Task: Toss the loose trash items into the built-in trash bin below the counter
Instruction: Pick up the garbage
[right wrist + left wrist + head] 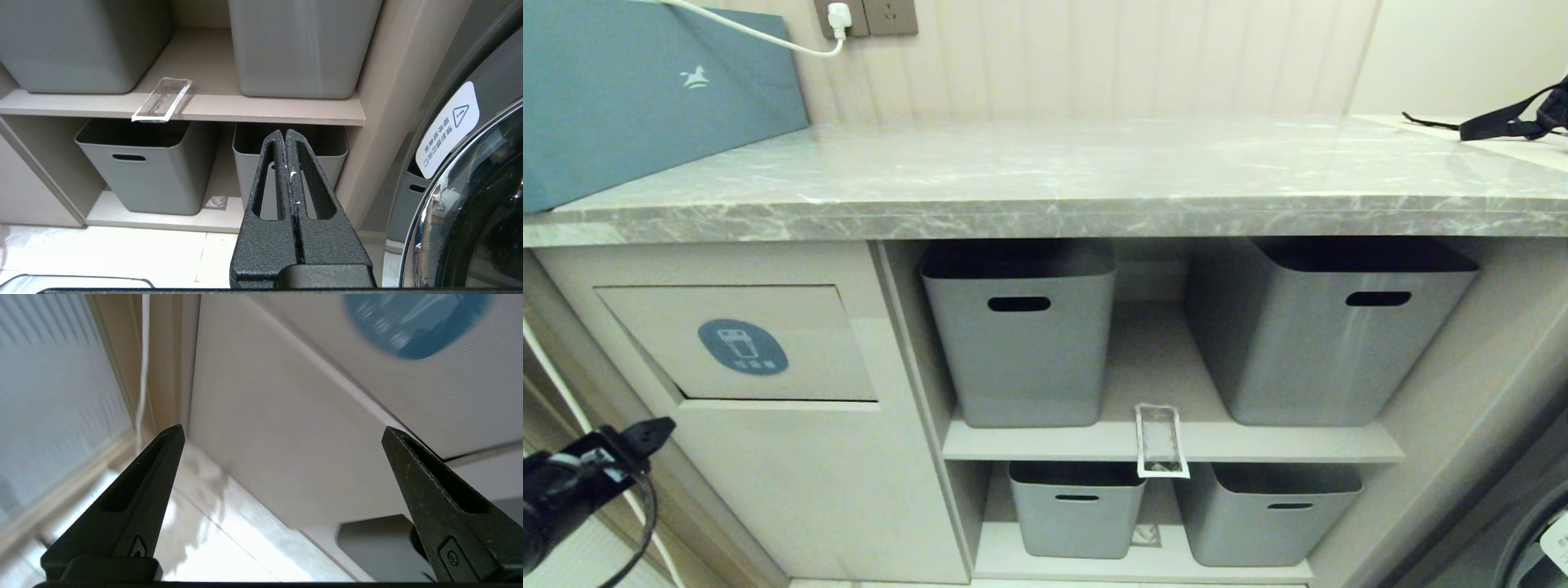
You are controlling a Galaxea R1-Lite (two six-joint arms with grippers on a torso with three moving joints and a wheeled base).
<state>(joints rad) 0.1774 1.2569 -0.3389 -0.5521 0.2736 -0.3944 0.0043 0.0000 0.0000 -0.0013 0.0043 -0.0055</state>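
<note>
A clear white-edged wrapper (1161, 441) (162, 100) lies on the upper shelf between two tubs, hanging over the shelf's front edge. A smaller clear scrap (1145, 535) (215, 201) rests on the lower shelf. The built-in trash bin flap (800, 359) (449, 396) with its blue sticker (743, 346) sits flush in the beige cabinet under the grey marble counter (1062, 171). My left gripper (645, 433) (282, 428) hangs open and empty below and left of the flap. My right gripper (285, 131) is shut, low before the lower right tub, out of the head view.
Grey tubs (1021, 343) (1327, 327) fill the shelves, with two more below. A teal box (637, 90) and a black strap (1515, 118) sit on the counter. A white cable (143, 367) runs down the left wall. A washing machine door (482, 196) stands at the right.
</note>
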